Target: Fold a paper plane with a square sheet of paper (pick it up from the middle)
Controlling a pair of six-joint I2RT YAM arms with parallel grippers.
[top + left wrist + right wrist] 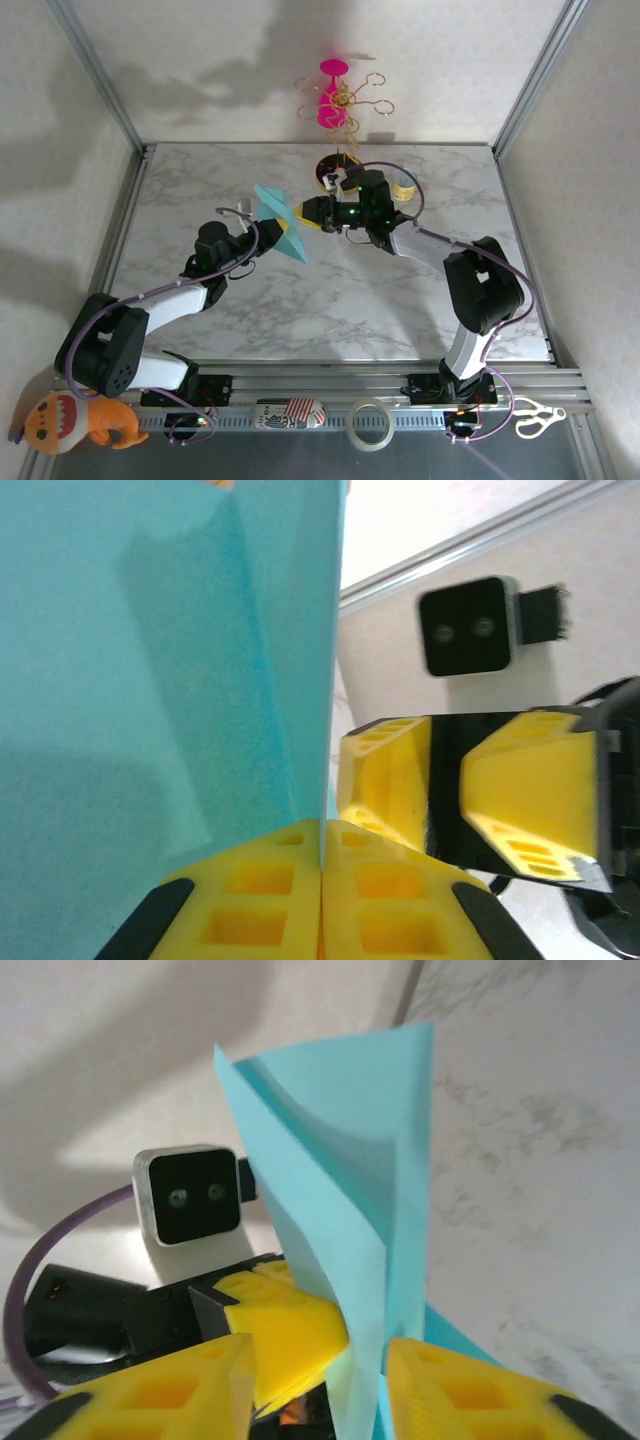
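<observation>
The square sheet of paper (281,224) is teal and folded into a narrow upright shape, held above the middle of the marble table. My left gripper (262,230) is shut on its lower edge; in the left wrist view the yellow fingers (250,890) meet with the paper (150,680) pinched in the seam. My right gripper (306,212) faces it from the right and stands open. In the right wrist view the paper (370,1160) rises between the right gripper (320,1360) fingers, with a gap on the left side. The left gripper's finger (290,1330) shows just behind.
A black-and-yellow round stand base (333,170) and a yellow ring (405,190) lie behind the grippers. A pink stand with gold wire (335,95) is at the back wall. On the front rail sit a plush toy (75,420), tape roll (368,425) and scissors (535,415).
</observation>
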